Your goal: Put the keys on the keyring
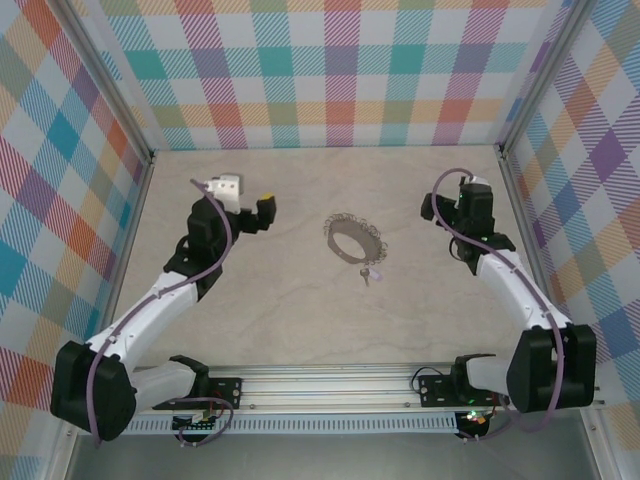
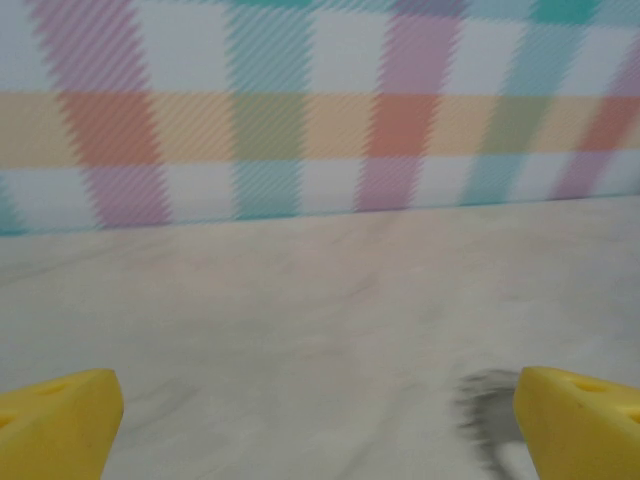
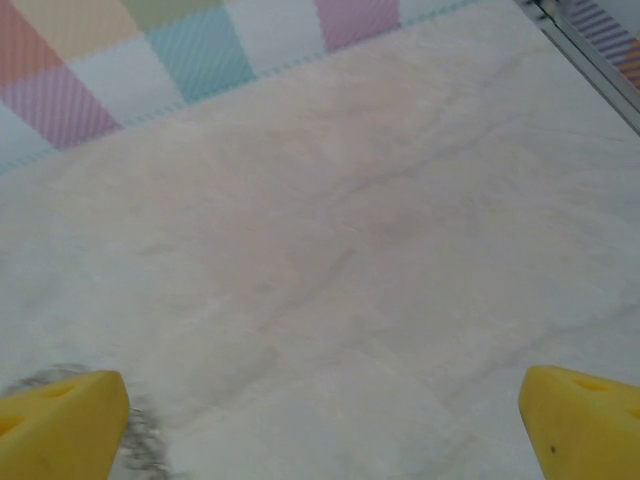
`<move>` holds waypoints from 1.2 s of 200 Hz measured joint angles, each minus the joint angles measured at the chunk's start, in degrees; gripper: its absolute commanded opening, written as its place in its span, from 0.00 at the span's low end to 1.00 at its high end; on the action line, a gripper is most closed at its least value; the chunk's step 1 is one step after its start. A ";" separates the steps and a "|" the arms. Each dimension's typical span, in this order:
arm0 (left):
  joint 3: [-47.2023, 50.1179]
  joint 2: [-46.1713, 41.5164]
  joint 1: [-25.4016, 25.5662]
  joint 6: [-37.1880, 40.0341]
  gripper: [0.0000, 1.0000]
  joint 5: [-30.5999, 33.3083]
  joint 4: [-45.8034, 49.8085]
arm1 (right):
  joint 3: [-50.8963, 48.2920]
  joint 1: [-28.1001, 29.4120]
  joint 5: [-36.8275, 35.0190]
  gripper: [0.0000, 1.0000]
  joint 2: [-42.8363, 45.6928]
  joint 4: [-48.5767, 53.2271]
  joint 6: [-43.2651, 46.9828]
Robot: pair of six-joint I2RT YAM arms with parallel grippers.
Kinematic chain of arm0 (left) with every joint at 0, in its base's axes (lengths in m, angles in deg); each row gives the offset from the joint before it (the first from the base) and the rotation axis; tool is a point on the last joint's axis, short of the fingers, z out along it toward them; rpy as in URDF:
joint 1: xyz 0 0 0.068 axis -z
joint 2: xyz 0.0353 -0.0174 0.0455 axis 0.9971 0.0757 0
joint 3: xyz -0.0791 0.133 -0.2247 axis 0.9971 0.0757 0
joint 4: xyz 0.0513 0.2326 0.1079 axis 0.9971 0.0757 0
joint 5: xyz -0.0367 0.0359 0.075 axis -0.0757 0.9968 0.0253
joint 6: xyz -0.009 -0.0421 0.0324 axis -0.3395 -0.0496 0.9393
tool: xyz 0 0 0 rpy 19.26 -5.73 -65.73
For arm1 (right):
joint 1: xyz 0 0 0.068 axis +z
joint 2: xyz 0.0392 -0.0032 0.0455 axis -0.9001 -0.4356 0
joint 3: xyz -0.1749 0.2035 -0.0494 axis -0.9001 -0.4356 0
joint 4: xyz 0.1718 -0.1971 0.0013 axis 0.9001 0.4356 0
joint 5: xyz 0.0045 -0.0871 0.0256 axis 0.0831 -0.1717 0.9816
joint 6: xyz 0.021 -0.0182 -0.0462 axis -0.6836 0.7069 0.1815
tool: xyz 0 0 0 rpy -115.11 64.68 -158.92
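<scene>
The keyring [image 1: 353, 238], a grey oval edged with small wire loops, lies flat mid-table. The tiny key [image 1: 366, 273] with a pale lilac head lies against the ring's near right edge; whether it is threaded on I cannot tell. My left gripper [image 1: 264, 210] hovers left of the ring, apart from it, and my right gripper [image 1: 433, 208] hovers to its right. In the left wrist view the gripper [image 2: 320, 430] is open, with a blurred edge of the keyring [image 2: 487, 412] by the right finger. In the right wrist view the gripper [image 3: 325, 425] is open, with a bit of the keyring [image 3: 142, 432] beside the left finger.
Checked fabric walls [image 1: 340, 70] on metal posts enclose the pale marbled table [image 1: 300, 310] on three sides. The aluminium rail [image 1: 330, 385] carrying both arm bases runs along the near edge.
</scene>
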 measured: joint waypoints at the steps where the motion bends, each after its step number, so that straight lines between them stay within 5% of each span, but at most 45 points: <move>1: 0.55 -0.13 -0.39 0.09 1.00 0.07 -0.20 | -0.11 0.00 -0.07 1.00 -0.09 -0.04 0.09; 35: 13.05 -0.04 -7.23 1.16 1.00 3.85 -5.09 | -4.90 -0.02 -3.34 1.00 -4.70 -6.32 3.61; 80: 22.18 10.36 -9.66 1.27 1.00 5.84 -16.61 | -13.29 -0.46 -5.88 1.00 -14.14 -19.12 7.91; 146: 22.47 22.86 -13.64 0.46 1.00 1.68 -35.06 | -25.57 -2.97 3.04 1.00 -15.08 -45.88 13.44; 240: 17.55 25.35 -14.34 0.48 1.00 -3.17 -32.15 | -25.16 -5.57 11.47 1.00 -15.85 -50.53 14.36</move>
